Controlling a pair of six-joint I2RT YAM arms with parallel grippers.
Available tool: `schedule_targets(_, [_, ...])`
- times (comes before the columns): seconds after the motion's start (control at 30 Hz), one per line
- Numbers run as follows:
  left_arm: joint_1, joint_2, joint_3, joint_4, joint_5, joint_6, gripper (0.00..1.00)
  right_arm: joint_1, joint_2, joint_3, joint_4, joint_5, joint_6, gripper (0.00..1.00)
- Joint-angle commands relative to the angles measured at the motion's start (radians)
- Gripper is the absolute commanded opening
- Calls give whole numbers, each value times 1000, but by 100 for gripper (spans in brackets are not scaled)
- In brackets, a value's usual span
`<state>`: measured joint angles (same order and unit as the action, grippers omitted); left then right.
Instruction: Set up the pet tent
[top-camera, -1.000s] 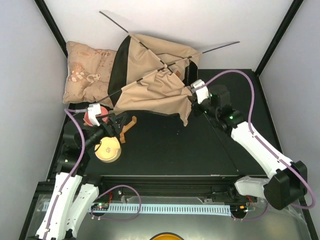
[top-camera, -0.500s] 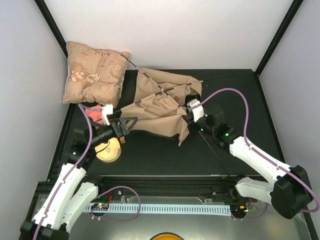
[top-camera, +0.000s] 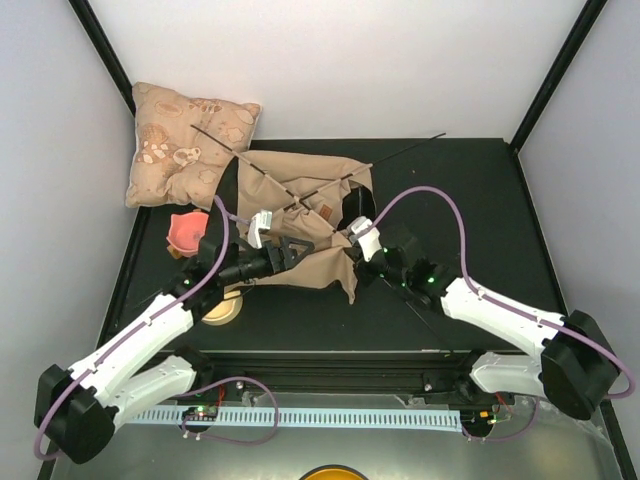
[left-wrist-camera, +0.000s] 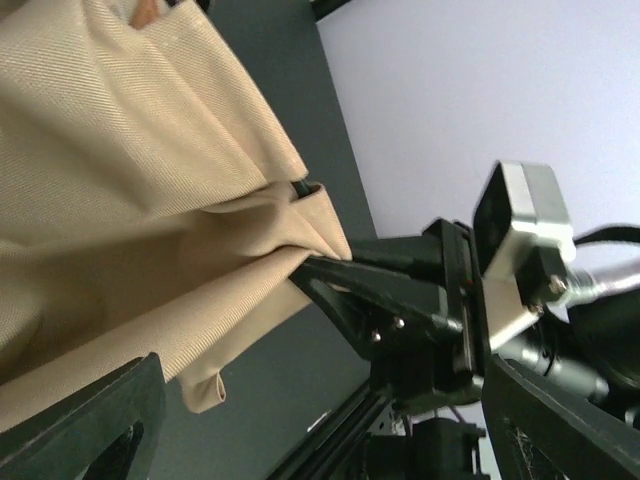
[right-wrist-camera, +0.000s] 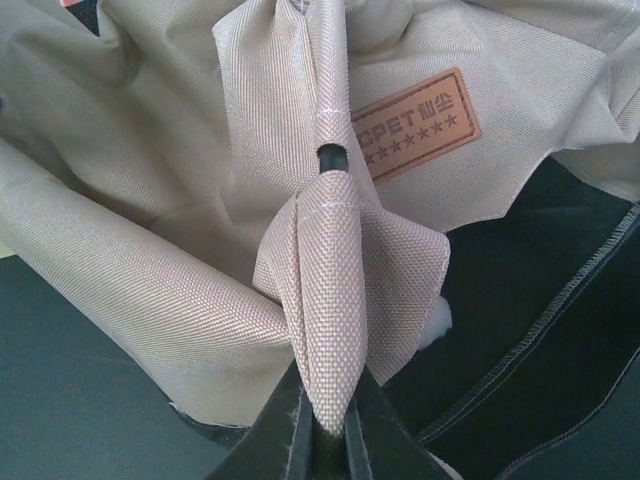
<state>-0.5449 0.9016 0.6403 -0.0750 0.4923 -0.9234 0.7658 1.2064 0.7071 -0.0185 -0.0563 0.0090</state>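
The pet tent (top-camera: 300, 205) lies slumped mid-table, tan canvas with thin black poles (top-camera: 400, 155) crossing over it and a brown label patch (top-camera: 326, 210). My right gripper (top-camera: 350, 232) is shut on a fold of its canvas at the right side. In the right wrist view that fold (right-wrist-camera: 335, 330) rises from my right gripper (right-wrist-camera: 325, 435), with a pole end (right-wrist-camera: 332, 157) and the label patch (right-wrist-camera: 415, 122) above. My left gripper (top-camera: 300, 248) hovers open at the tent's near edge. In the left wrist view its fingers (left-wrist-camera: 90, 425) stand wide, canvas (left-wrist-camera: 120, 200) ahead.
A puffy beige patterned cushion (top-camera: 190, 145) sits at the far left corner. A pink bowl (top-camera: 187, 232) and a tan round object (top-camera: 222, 308) lie at the left, partly under my left arm. A black frame post (top-camera: 555, 75) rises at the right.
The tent has dropped and been drawn nearer and leftward. My right gripper pulled back with the canvas. My left arm swung right from the bowl to the tent's near edge.
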Motion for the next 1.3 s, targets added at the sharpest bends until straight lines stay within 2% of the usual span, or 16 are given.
schedule_targets(0.0, [-13, 19, 49, 30, -77, -87, 87, 42, -6, -23, 64, 66, -24, 4])
schedule_targets(0.13, [-16, 35, 43, 27, -118, -141, 79, 57, -12, -33, 74, 77, -36, 4])
schedule_targets(0.43, [-20, 85, 82, -7, -215, -255, 69, 120, -10, -30, 70, 149, -85, 4])
schedule_targets(0.73, [-25, 197, 237, -126, -253, -310, 67, 163, 8, -14, 57, 200, -116, 4])
schedule_targets(0.93, [-42, 274, 271, -163, -257, -366, 53, 187, 18, 1, 48, 234, -134, 4])
schedule_targets(1.03, [-54, 299, 290, -218, -279, -384, 54, 194, 27, 8, 42, 247, -138, 4])
schedule_targets(1.13, [-67, 311, 307, -274, -310, -392, 60, 200, 33, 12, 40, 255, -141, 4])
schedule_targets(1.27, [-74, 330, 296, -285, -320, -412, 61, 215, 38, 12, 46, 266, -150, 4])
